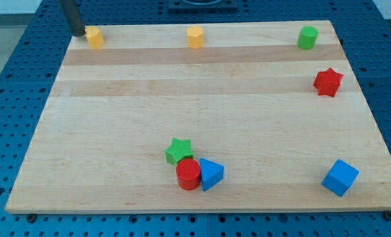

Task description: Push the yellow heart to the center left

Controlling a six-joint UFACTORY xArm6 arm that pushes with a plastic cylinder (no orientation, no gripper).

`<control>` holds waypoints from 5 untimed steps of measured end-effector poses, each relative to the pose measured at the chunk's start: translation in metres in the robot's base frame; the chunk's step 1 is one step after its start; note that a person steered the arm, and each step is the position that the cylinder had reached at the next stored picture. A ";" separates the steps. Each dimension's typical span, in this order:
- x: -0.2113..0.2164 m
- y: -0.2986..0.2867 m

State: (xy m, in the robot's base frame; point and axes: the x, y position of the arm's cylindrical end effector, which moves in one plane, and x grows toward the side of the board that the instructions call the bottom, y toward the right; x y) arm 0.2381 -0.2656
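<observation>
Yellow heart (95,37) sits just right of my tip (80,33).

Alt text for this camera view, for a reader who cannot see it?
My tip touches a yellow block at the wooden board's top-left corner. Another yellow block sits top centre; other coloured blocks are scattered right and bottom.

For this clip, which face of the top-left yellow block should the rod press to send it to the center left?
Its top face, approached from the view's top. The yellow heart sits at the board's top-left corner; my tip now sits beside its left side, which would push it rightward.
</observation>
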 end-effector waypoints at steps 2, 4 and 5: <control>0.164 0.072; 0.194 0.068; 0.127 0.043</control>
State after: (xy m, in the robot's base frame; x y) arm 0.3656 -0.2228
